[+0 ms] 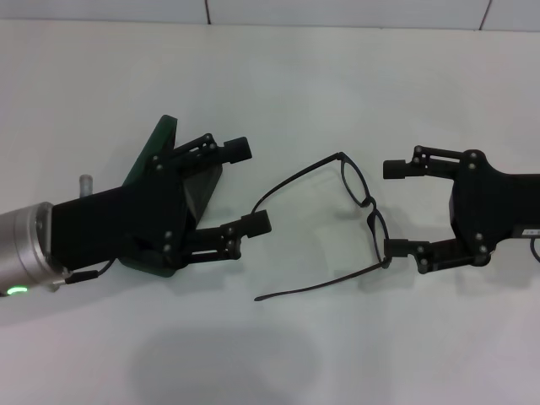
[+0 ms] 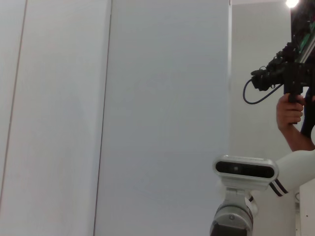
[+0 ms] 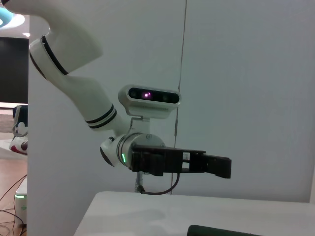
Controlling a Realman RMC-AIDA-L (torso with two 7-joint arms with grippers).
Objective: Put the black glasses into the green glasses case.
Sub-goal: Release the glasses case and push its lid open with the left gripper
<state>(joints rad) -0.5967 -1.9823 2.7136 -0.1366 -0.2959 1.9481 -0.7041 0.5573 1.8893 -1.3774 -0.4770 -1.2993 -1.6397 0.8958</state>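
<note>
While my right gripper (image 1: 398, 207) sits with its fingers spread wide, it grips nothing; its lower fingertip (image 1: 396, 248) shows right at the near hinge corner of the black glasses (image 1: 361, 202), though I cannot tell if it truly touches, and its upper fingertip stays apart from the frame. My left gripper (image 1: 247, 186) is also wide open and holds nothing, hovering over the green glasses case (image 1: 154, 152), which my wrist and palm mostly cover; only a tilted green edge of the case shows past my upper finger, with a darker part under my palm. Between my two grippers the glasses rest on the white table (image 1: 354, 76), lenses toward my right gripper, both temple arms unfolded and reaching toward my left one. One temple tip lies hidden far below my left gripper's lower fingertip (image 1: 256, 223); the other temple lies nearer to me, apart from both grippers. From my right wrist I see my left gripper (image 3: 219, 166) side-on above the table edge (image 3: 123, 206), with a dark sliver of the case (image 3: 221, 230) below. My left wrist view shows a person's hand (image 2: 289, 114) holding a black device (image 2: 285, 71) against a pale wall
</note>
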